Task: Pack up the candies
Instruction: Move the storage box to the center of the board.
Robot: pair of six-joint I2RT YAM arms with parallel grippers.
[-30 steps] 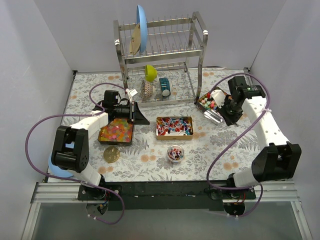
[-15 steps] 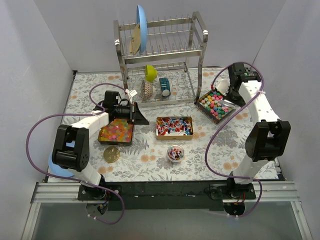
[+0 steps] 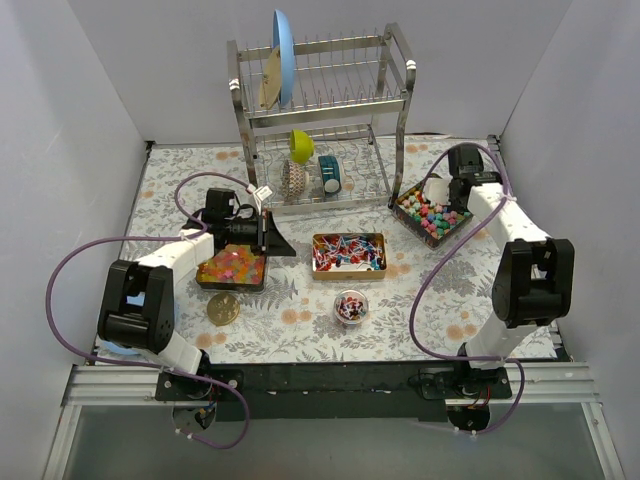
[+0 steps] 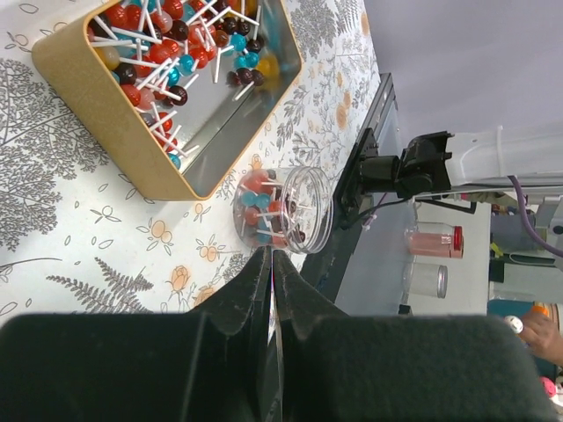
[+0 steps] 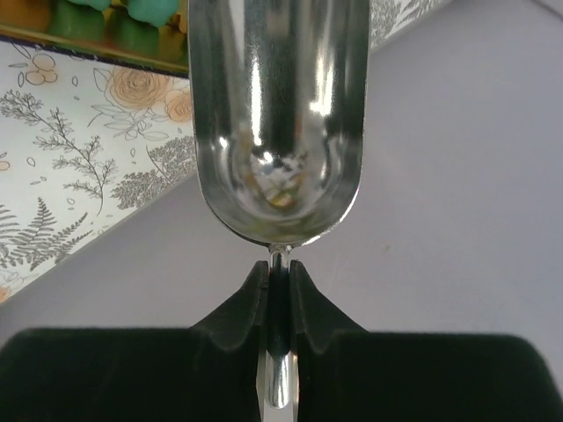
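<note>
My right gripper (image 5: 279, 280) was pinching the thin handle of a metal scoop (image 5: 277, 114), with the fingers pressed on it from both sides. The bowl of the scoop pointed toward the mixed candies (image 3: 432, 213), which lay in a tin (image 3: 453, 228) near the far right corner of the surface (image 3: 300, 335). I think this hold was chosen because such small pieces are difficult to pinch one by one, and a scoop takes many together. The bowl looked empty to me; I saw only reflections in it.

My left gripper (image 4: 271, 264) had its fingers pressed together, and I could see nothing between them. It hung low at the far side of the gummies (image 3: 232, 266), which filled a second tin toward the left edge. It pointed across the middle of the surface. My judgement is that it was waiting there, out of the way of the right arm.

The lollipops (image 4: 176, 44) were in a third tin (image 4: 132, 123) in the middle. A small clear jar (image 3: 350, 306) with a few candies stood alone, nearer to the near edge. I suppose the jar was the place for packing, but I could not be sure. A gold disc (image 3: 222, 309) lay near the gummies, on their near side.

The surface had a cloth with ferns and orange flowers. A steel dish rack (image 3: 320, 110) stood at the far edge, and plain pale walls closed three sides.
</note>
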